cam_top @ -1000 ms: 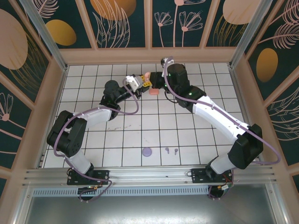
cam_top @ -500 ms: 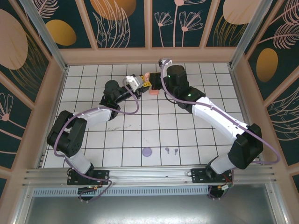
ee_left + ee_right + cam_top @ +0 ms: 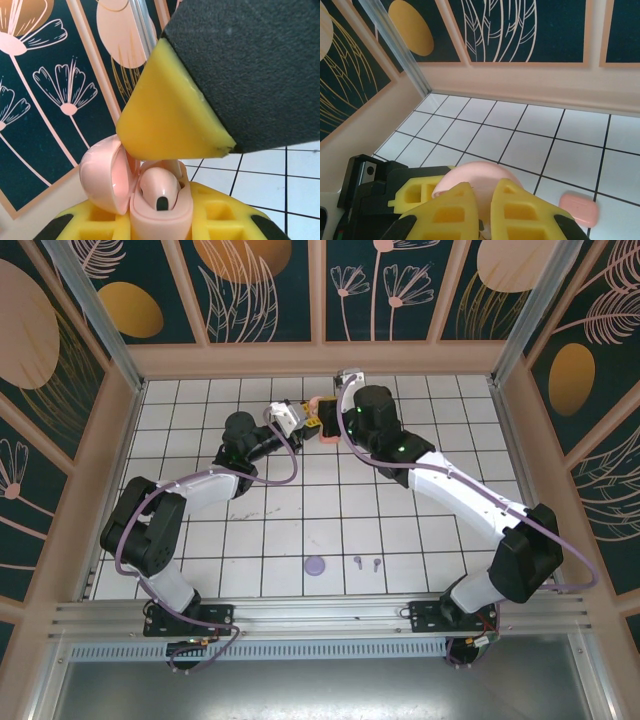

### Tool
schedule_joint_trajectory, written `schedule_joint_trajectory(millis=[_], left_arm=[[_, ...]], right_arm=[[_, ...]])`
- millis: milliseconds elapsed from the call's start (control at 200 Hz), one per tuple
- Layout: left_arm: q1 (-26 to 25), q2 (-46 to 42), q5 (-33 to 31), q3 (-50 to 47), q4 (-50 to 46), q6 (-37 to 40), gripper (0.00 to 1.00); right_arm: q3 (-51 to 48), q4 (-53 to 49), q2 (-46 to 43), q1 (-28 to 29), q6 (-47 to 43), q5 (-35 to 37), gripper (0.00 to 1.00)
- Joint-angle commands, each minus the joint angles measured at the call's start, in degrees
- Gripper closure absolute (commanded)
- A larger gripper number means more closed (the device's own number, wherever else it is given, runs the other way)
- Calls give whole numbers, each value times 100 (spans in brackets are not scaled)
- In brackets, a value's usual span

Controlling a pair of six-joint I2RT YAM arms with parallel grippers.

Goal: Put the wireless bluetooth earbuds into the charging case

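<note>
**Top view.** At the far middle of the white tiled worktop (image 3: 300, 510) the two arms meet tip to tip. The left tool (image 3: 308, 421) is clamped on a peach charging case (image 3: 314, 403). The right tool (image 3: 325, 426) sits just beside it, jaws pressed together. Well apart, near the front edge, two purple earbuds (image 3: 357, 562) lie side by side. They are tiny, and their stems appear to run toward the near edge. A flat purple disc (image 3: 315, 565) lies just to their left.

**Left wrist view.** The case is pinched between this tool's yellow, pocketed plastic fingers (image 3: 220, 216). Its shell is smooth, glossy and egg-rounded, and the lid (image 3: 102, 175) is swung open to the left. One peach earbud (image 3: 159, 186) sits in the well with its domed head up and its long axis upright in this view. Its stem is hidden inside, and a small dark oval on it faces the camera. A yellow wedge with a black foam pad (image 3: 170, 120) — a finger of the right tool — hangs just above the earbud. Whether it touches cannot be told.

**Right wrist view.** The right tool's two yellow fingers (image 3: 520, 212) stand nearly touching, and whether anything lies between them cannot be told. The rounded peach shell shows just beyond them. A closed coral case (image 3: 577, 209) — smooth and pill-shaped — lies flat on a tile to the right.
</note>
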Motion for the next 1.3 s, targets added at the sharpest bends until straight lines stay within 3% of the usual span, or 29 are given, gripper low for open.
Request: schedule_joint_trajectory(millis=[0, 175, 395, 666, 866, 1061, 1296], left_arm=[[-48, -255, 204, 9, 738, -159, 100], [-47, -332, 213, -33, 777, -187, 100], [-47, -371, 220, -28, 948, -390, 100], [-49, -361, 278, -20, 1029, -510, 100], [-47, -308, 324, -55, 1032, -575, 100], [-46, -286, 328, -82, 1052, -624, 100], [-47, -238, 333, -68, 1056, -647, 100]], right_arm=[[-358, -31, -82, -77, 448, -215, 92], [-561, 303, -284, -238, 705, -592, 92], [-546, 215, -243, -216, 414, -1061, 92], [-486, 70, -260, -197, 498, -813, 90], [-54, -143, -184, -204, 780, -508, 72], [184, -182, -136, -241, 928, -443, 66], [382, -115, -167, -303, 1059, -575, 48]])
